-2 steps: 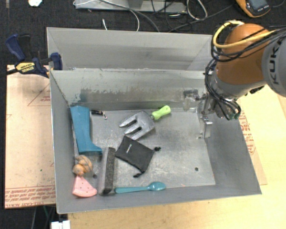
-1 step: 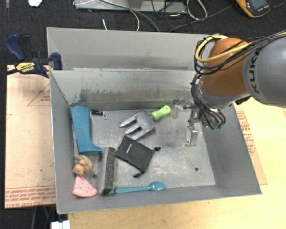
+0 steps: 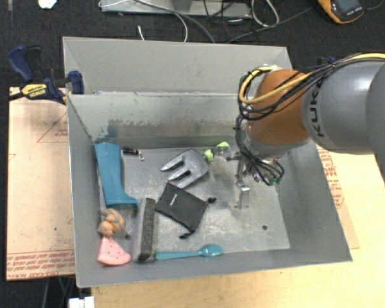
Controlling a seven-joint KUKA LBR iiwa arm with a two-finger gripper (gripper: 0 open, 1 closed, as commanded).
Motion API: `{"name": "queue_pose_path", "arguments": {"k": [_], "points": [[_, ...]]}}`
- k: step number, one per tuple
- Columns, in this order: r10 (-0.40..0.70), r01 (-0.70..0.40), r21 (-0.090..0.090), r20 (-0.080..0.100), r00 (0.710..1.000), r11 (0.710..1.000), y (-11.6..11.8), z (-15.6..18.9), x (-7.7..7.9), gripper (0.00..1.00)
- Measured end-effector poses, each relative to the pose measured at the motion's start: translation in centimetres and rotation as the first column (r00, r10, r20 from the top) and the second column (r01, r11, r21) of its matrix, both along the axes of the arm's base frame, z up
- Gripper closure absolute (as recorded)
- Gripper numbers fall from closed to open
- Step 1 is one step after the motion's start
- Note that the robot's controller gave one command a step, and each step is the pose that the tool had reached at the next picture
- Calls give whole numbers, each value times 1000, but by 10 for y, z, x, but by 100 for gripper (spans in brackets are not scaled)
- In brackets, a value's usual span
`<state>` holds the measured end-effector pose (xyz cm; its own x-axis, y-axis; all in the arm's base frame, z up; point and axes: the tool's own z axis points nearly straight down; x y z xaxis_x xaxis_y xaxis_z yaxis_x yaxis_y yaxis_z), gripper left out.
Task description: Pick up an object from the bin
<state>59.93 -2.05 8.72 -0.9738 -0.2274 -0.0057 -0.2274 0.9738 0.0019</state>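
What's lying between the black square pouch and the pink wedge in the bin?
A dark grey bar lies between the black pouch and the pink wedge, as the camera view shows.

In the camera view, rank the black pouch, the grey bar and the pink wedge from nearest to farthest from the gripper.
1. Black pouch, mid-bin, just toward the view's left of the gripper.
2. Grey bar, further left, lower in the view.
3. Pink wedge, in the view's lower-left corner of the bin.
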Motion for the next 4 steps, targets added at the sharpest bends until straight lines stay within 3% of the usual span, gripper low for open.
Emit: {"name": "queue_pose_path", "arguments": {"k": [1, 2, 3, 4], "points": [[-70, 70, 0, 2, 998, 998, 30, -15, -36, 0], [110, -110, 0, 1, 994, 994, 62, -16, -5, 0], [48, -48, 2, -3, 999, 999, 72, -17, 30, 100], [49, -49, 2, -2, 999, 999, 72, -17, 30, 100]]}}
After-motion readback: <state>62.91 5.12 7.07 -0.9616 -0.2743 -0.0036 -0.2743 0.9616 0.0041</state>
